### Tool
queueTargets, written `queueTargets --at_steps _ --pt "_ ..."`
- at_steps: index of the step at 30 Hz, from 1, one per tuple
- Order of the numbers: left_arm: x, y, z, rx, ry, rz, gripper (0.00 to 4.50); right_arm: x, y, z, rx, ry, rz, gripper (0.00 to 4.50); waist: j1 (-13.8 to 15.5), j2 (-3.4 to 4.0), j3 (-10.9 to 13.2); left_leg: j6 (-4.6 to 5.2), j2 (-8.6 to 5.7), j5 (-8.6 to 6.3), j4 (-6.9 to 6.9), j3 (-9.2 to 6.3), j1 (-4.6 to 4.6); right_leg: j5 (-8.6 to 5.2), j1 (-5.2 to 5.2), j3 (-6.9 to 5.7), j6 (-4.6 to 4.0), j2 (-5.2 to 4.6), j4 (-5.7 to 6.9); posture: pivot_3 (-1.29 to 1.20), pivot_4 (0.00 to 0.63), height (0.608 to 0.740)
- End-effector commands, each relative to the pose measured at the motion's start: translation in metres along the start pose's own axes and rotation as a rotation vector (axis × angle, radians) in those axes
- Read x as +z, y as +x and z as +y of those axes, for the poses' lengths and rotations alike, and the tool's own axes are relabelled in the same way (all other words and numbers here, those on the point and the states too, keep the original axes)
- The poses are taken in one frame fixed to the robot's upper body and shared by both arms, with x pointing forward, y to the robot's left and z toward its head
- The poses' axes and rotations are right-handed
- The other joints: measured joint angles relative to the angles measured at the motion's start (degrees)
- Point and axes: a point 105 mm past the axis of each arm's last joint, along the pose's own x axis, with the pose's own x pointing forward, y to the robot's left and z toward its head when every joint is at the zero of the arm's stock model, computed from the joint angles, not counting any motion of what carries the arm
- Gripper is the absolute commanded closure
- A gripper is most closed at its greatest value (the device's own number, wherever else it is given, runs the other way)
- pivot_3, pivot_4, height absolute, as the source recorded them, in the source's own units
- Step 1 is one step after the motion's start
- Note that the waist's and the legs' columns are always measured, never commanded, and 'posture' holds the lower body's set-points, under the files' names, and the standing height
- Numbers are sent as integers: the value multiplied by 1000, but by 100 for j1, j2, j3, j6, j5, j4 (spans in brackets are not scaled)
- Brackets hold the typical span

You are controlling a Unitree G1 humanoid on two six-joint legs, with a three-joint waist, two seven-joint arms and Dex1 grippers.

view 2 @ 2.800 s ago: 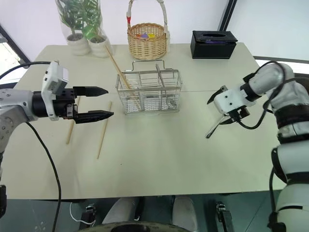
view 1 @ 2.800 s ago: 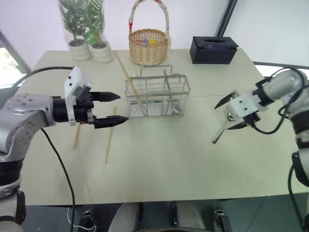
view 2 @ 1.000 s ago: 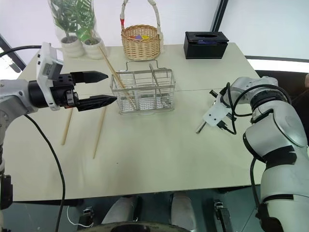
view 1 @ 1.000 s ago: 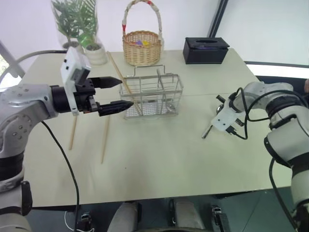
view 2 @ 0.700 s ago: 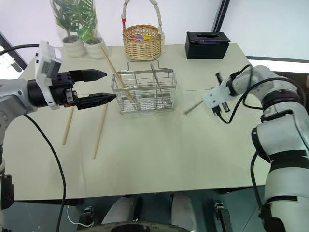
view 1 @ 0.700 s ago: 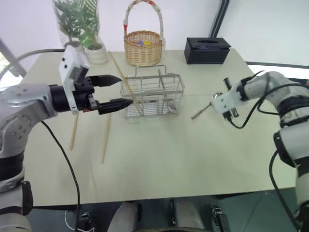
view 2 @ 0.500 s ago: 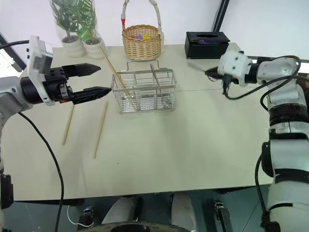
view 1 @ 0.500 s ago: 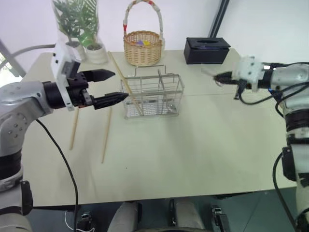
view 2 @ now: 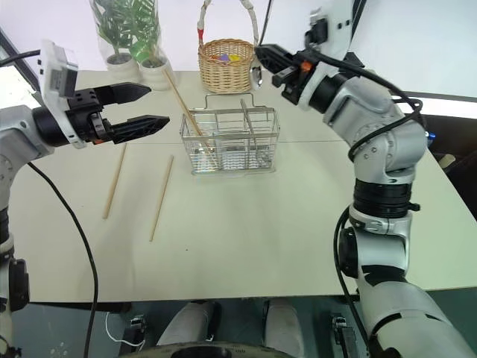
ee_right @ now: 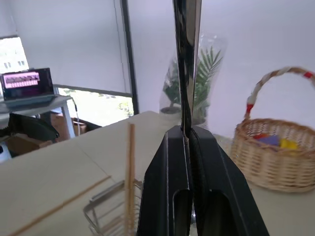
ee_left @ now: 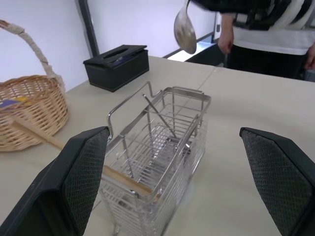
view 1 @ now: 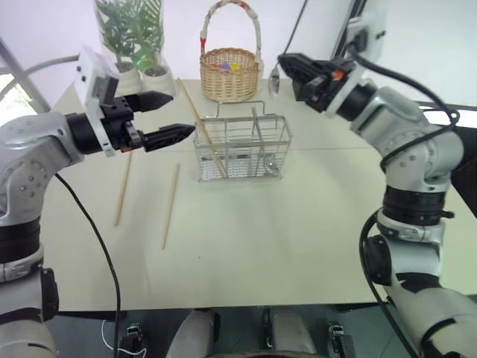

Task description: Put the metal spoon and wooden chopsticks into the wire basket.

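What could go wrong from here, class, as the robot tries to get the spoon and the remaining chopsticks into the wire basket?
The right gripper pinches the metal spoon by its thin handle, high above the wire basket; it might slip or miss a compartment. One chopstick already leans out of the basket, so a nudge from the open left gripper could tip it out. Two chopsticks lie flat on the table, awkward to pinch.

No legible text or labels.
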Motion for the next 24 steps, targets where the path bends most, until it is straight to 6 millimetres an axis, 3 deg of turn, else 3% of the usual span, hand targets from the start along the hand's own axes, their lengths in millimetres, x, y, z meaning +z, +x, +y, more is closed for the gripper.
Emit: queueTargets --at_steps 1,11,14,17,22,24 --pt "16 -6 -2 16 64 -29 0 -11 2 3 -17 20 -12 4438 -11 -10 -6 3 -1 -2 0 0 0 0 0 -1 0 0 0 0 150 650" --pt "16 -15 -8 47 66 -10 0 -74 5 -6 -56 49 119 4438 -48 -12 -7 11 0 -6 -1 12 3 0 1 -6 1 4 1 0 150 650" --pt "16 -16 -8 51 65 -6 0 -84 4 -8 -67 64 147 4438 -48 -11 -7 10 8 -6 -1 9 8 0 7 -6 0 16 1 0 150 650" --pt "16 -17 -9 52 63 -6 0 -86 3 -8 -78 46 157 3138 -45 -10 -7 6 8 -3 1 9 8 0 7 -6 0 17 2 0 150 650" --pt "16 -16 -8 57 61 -7 0 -76 0 -13 -108 6 130 594 -45 -11 -7 6 8 -3 0 8 8 0 4 -6 0 18 2 0 150 650" --pt "17 -17 -5 69 59 -13 0 -62 -5 -16 -106 -9 94 594 -38 -10 -6 6 8 -3 0 8 8 0 1 -6 0 18 2 0 150 650"
